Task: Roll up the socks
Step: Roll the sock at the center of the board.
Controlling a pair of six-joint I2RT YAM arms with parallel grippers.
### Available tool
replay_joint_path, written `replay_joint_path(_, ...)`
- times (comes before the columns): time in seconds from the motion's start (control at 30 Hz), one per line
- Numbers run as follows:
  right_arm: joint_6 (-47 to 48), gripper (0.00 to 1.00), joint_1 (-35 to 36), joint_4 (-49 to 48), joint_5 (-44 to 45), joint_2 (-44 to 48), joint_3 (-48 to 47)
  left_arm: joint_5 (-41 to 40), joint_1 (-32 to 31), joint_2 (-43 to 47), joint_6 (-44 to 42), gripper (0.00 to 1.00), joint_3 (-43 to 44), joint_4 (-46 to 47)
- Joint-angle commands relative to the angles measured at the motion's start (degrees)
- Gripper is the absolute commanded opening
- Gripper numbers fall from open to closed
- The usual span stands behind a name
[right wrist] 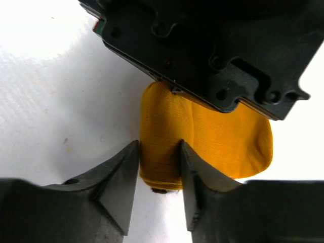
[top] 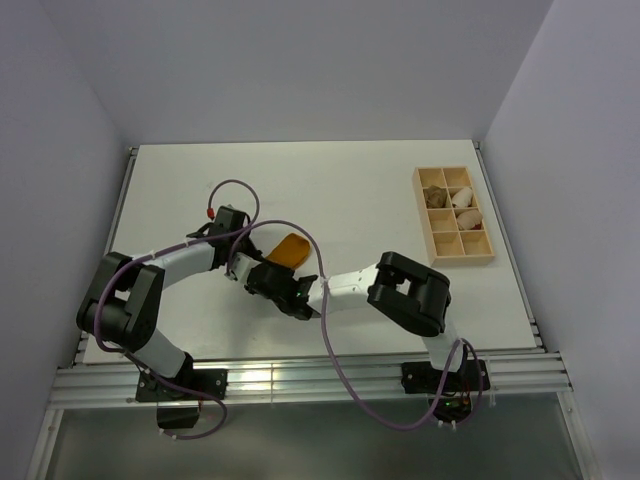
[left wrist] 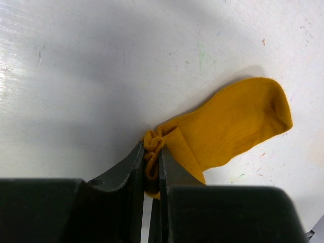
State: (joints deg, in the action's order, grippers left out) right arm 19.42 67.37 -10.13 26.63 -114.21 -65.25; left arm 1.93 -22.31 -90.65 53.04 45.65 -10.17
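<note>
The mustard-orange sock point(top: 291, 247) lies on the white table, its toe end flat and its near end partly rolled. My left gripper point(left wrist: 152, 158) is shut on a bunched fold of the sock point(left wrist: 233, 126) at the roll's end. My right gripper point(right wrist: 159, 162) has its jaws closing on both sides of the rolled part of the sock point(right wrist: 167, 136), and a dark bit of fabric shows under the roll. In the top view both grippers, left point(top: 258, 270) and right point(top: 282, 284), meet at the sock's near end. I do not clearly see the tan-brown sock.
A wooden tray point(top: 489, 240) with several compartments stands at the right back; it holds small cream-white bundles point(top: 466, 214) and a brownish bundle point(top: 437, 196). The left gripper's body point(right wrist: 202, 45) hangs close over the sock in the right wrist view. Walls close in the table.
</note>
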Motion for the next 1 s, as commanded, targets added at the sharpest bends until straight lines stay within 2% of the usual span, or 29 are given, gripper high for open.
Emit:
replay_joint_path(0.0,0.27,0.44,0.39,-1.30,0.88,-2.85,0.57,0.79,-0.81,-0.49,-0.65,0.10,1.11,-1.25)
replay_joint_path(0.17,-0.52,0.29,0.39,-0.94,1.40,-4.53,1.18,1.93,-0.81,-0.40,-0.22,0.10,1.02,-0.90)
replay_joint_path(0.2,-0.70,0.29,0.39,-1.03,1.49,-4.87,1.36,1.93,-0.81,-0.32,-0.13,0.10,1.02,-0.81)
replay_joint_path(0.3,-1.75,0.32,0.13,-1.03,0.01,-4.44,2.23,2.28,-0.81,-0.49,0.14,0.10,0.76,-0.46)
replay_joint_path(0.4,-3.42,0.42,-0.31,0.02,-4.38,-3.65,2.67,2.11,-0.81,-0.58,0.14,0.10,0.58,-0.37)
replay_joint_path(0.47,-5.35,0.45,-1.45,0.20,-7.98,-2.60,3.38,1.93,-0.72,-0.49,0.40,0.10,0.23,-0.29)
replay_joint_path(0.57,-8.69,0.46,-3.12,-1.55,-10.98,-0.75,5.57,2.02,-0.72,-0.05,0.84,0.10,-0.38,0.42)
replay_joint_path(0.8,-7.82,0.43,-3.92,-0.51,-8.89,-2.94,4.97,2.98,-0.63,-0.67,1.54,0.10,-0.56,1.12)
replay_joint_path(0.83,-7.73,0.40,-3.92,-0.50,-8.70,-3.47,4.79,3.07,-0.63,-0.58,1.63,0.11,-0.47,1.12)
replay_joint_path(0.87,-7.82,0.29,-3.92,0.19,-8.70,-3.73,4.52,3.16,-0.63,-0.40,1.81,0.11,-0.56,1.12)
replay_joint_path(0.93,-7.99,0.18,-4.00,0.20,-9.66,-3.74,4.61,2.99,-0.63,0.03,1.89,0.14,-0.56,1.30)
replay_joint_path(0.97,-8.17,0.08,-4.09,0.46,-10.45,-3.65,4.61,2.64,-0.63,0.47,2.24,0.15,-0.65,1.38)
